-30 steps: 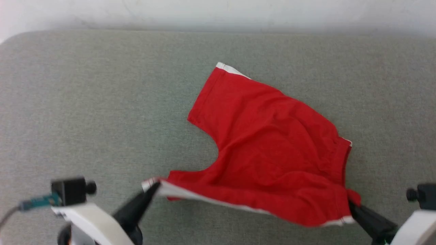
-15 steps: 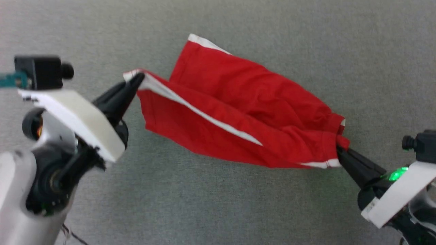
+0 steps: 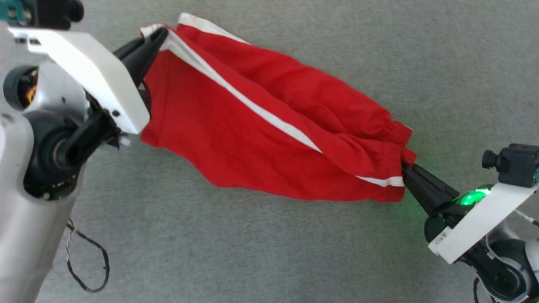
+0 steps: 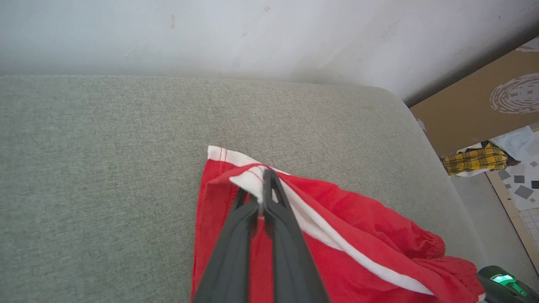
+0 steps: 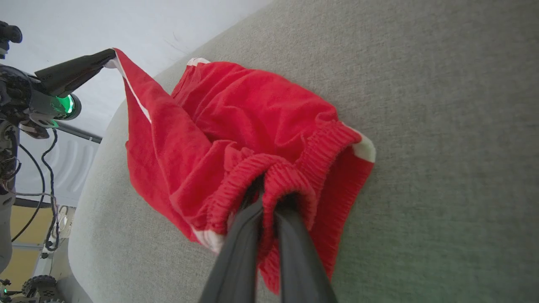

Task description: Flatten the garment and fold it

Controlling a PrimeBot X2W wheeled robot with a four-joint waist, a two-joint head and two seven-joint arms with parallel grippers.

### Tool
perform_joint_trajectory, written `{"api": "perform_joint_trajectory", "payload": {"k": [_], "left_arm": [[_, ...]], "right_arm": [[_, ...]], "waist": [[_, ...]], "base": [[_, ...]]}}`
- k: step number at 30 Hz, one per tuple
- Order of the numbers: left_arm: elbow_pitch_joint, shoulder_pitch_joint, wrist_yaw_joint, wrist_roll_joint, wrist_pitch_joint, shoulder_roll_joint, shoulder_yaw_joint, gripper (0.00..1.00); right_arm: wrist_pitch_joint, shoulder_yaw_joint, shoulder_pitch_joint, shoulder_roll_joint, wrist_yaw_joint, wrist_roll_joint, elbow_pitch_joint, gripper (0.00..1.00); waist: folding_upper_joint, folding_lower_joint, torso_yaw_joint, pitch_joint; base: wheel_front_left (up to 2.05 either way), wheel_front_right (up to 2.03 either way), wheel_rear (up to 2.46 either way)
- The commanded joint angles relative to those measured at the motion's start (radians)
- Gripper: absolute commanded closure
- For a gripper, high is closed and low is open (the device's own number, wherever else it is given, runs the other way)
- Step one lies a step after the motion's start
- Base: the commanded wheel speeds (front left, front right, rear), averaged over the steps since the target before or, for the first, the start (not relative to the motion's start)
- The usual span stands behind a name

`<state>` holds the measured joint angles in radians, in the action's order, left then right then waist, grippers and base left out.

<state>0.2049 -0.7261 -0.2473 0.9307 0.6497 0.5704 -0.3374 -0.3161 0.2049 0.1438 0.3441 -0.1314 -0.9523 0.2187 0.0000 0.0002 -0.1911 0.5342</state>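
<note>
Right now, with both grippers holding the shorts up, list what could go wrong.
The left gripper pinches only the white hem corner; a tug may pull it free.
The right gripper grips a bunched waistband, so creases could carry into the fold.
The garment has its far leg lying on the grey cushion; it might tuck under when lowered.

Red white-striped garment [image 3: 269, 139] stretched, lifted, far leg on cushion.

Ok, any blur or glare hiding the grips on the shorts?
Head view: slightly soft, green light glows on the cushion beside the right gripper, no glare. Left wrist view: sharp where the left gripper pinches the shorts' hem. Right wrist view: waistband crisp.
</note>
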Motion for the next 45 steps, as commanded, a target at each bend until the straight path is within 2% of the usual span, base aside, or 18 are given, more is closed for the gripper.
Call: {"api": "perform_joint_trajectory", "payload": {"k": [1,16,29,30,32,33,34,35,36,37,45], "left_arm": [[-0.005,-0.025,0.005,-0.01,0.003,0.0,-0.002,1.0],[-0.072,-0.141,0.008,-0.046,-0.007,-0.008,-0.005,1.0],[-0.147,-0.157,0.014,-0.066,-0.058,-0.029,-0.009,1.0],[-0.153,-0.155,0.015,-0.067,-0.061,-0.029,-0.011,1.0],[-0.163,-0.152,0.014,-0.07,-0.067,-0.029,-0.012,1.0],[-0.167,-0.151,0.013,-0.073,-0.071,-0.03,-0.012,0.9],[-0.172,-0.149,0.01,-0.073,-0.073,-0.031,-0.012,0.64],[-0.176,-0.148,0.009,-0.073,-0.072,-0.032,-0.013,0.51],[-0.18,-0.146,0.009,-0.073,-0.071,-0.031,-0.014,0.19],[-0.183,-0.145,0.007,-0.074,-0.072,-0.031,-0.015,0.0],[-0.204,-0.12,0.008,-0.063,-0.091,-0.043,-0.013,0.0]], "right_arm": [[0.015,0.005,0.018,-0.002,0.001,-0.009,-0.002,1.0],[0.118,0.055,0.131,0.026,0.001,-0.032,-0.002,1.0],[0.166,0.055,0.133,0.028,0.001,-0.045,-0.06,1.0],[0.167,0.058,0.135,0.027,0.001,-0.046,-0.065,0.95],[0.169,0.064,0.136,0.026,0.001,-0.047,-0.07,0.77],[0.17,0.066,0.137,0.027,0.001,-0.048,-0.073,0.66],[0.17,0.067,0.138,0.026,0.001,-0.049,-0.077,0.53],[0.17,0.066,0.139,0.026,0.001,-0.049,-0.082,0.07],[0.169,0.066,0.14,0.027,0.001,-0.049,-0.086,0.0],[0.168,0.065,0.141,0.027,0.001,-0.048,-0.089,0.0],[0.127,0.044,0.123,0.038,0.001,-0.038,-0.1,0.0]], "waist": [[0.0,-0.0002,-0.029,0.028],[0.0,-0.0002,-0.056,0.095],[0.0,-0.0002,-0.065,0.123],[0.0,-0.0002,-0.066,0.124],[0.0,-0.0002,-0.067,0.124],[0.0,-0.0002,-0.068,0.123],[0.0,-0.0002,-0.067,0.122],[0.0,-0.0002,-0.067,0.121],[0.0,-0.0002,-0.066,0.119],[0.0,-0.0002,-0.065,0.117],[0.0,-0.0002,-0.052,0.077]], "base": [[0.0,0.0,0.0],[0.0,0.0,0.0],[0.0,0.0,0.0],[0.0,0.0,0.0],[0.0,0.0,0.0],[0.0,0.0,0.0],[0.0,0.0,0.0],[0.0,0.0,0.0],[0.0,0.0,0.0],[0.0,0.0,0.0],[0.0,0.0,0.0]]}}
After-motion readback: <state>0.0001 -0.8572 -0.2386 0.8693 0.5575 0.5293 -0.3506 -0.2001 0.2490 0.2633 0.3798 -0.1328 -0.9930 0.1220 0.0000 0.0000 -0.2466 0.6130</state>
